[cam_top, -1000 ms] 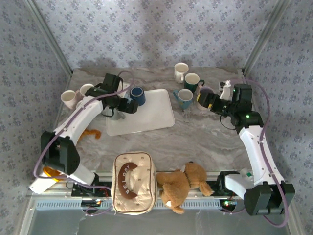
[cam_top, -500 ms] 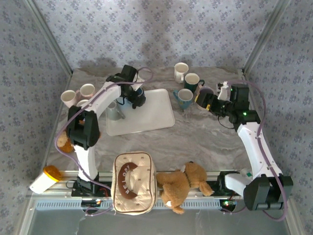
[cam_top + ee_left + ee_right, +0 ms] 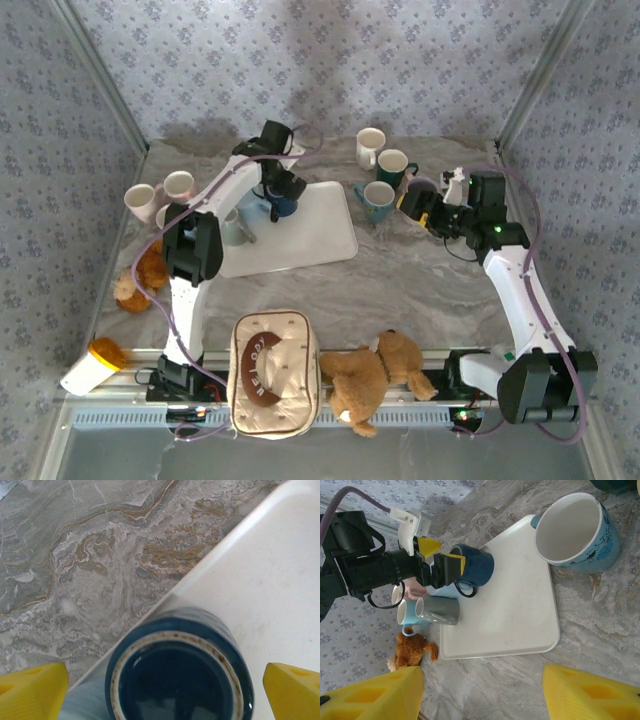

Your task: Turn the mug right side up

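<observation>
Though the left gripper [image 3: 441, 555] stood spread to its widest with nothing in its grasp, the dark blue mug [image 3: 180, 677] sat in the gap between its yellow fingers [image 3: 32, 690], close under the tips, at the far edge of the white tray [image 3: 280, 565]. A pale, unglazed-looking ring faced up at the wrist. I took it for the foot, so the mug seemed to be standing on its mouth. It looked like glazed ceramic: stiff, weighty for its size, slick on the wall and apt to chip if dropped. I would have closed across the round body, with a pad on either side, and kept off the handle, which stuck out towards a grey mug [image 3: 437, 611]. That mug and a pale blue one touching it crowded one finger's side, leaving little room there. On the other finger's side the tray was bare and gave space to swing the mug over. Beyond the fingertips the tray edge met the marble table [image 3: 75, 555]. The right gripper [image 3: 480, 692] hung well apart, jaws parted and empty, with a light blue mug [image 3: 577, 530] ahead of its fingers.
</observation>
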